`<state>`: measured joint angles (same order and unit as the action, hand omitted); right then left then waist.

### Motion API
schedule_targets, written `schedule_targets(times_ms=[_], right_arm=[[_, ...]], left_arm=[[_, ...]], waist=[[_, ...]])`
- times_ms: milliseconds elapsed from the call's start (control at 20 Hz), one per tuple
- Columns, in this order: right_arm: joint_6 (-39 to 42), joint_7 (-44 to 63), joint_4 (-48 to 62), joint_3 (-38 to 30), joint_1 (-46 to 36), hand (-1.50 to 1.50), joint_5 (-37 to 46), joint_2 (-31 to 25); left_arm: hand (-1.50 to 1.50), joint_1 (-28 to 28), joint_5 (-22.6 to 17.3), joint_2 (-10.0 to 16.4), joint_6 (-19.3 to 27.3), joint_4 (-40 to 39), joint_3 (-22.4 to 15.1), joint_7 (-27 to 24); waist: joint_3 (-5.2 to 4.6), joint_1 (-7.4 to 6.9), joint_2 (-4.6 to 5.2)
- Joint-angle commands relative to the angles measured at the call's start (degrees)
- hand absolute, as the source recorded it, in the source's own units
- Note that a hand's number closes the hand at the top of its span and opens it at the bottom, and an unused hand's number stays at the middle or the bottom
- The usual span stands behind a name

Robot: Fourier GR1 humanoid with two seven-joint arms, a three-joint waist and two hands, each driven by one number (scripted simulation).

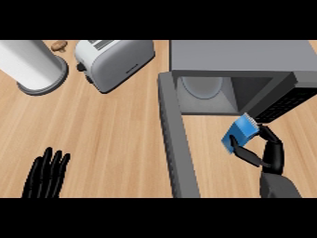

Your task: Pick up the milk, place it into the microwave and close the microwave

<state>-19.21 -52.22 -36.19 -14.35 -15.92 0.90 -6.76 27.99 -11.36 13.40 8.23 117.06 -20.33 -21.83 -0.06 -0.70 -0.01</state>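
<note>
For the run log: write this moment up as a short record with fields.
milk: blue carton, held in right hand, just outside the microwave opening
microwave: door swung wide open, round turntable visible inside
left hand: open, resting at lower left
also on counter: toaster and paper towel roll, far left
stage: milk not yet inside, door not yet closed

From the right hand (269, 155) holding the milk (240, 133), the microwave (243, 56) cavity lies open at 11 o'clock across bare counter (215, 153). Its swung-out door (178, 148) walls off 9 o'clock; the control panel (291, 97) blocks 1 o'clock.
</note>
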Motion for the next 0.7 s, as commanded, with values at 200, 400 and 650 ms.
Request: schedule_targets(times_ms=[200, 400, 650], right_arm=[[2.85, -4.67, 13.84, 2.69, -5.77, 1.5, 5.42, -4.28], [9.77, -8.81, 14.91, 2.08, -10.03, 1.5, 4.02, -5.04], [16.45, -10.3, 14.21, 2.77, -10.54, 1.5, 2.81, -3.53]], left_arm=[[-1.5, 3.06, -0.09, -0.23, -0.04, 3.29, -0.11, -0.15], [-1.5, 2.61, -3.06, 2.1, -3.58, 1.81, 2.91, -0.48], [-1.5, 4.52, -5.71, 3.2, -5.01, 2.87, 6.3, -1.16]], waist=[[0.18, -0.77, 0.3], [0.21, -0.85, 0.38], [0.14, -0.46, 0.15]])
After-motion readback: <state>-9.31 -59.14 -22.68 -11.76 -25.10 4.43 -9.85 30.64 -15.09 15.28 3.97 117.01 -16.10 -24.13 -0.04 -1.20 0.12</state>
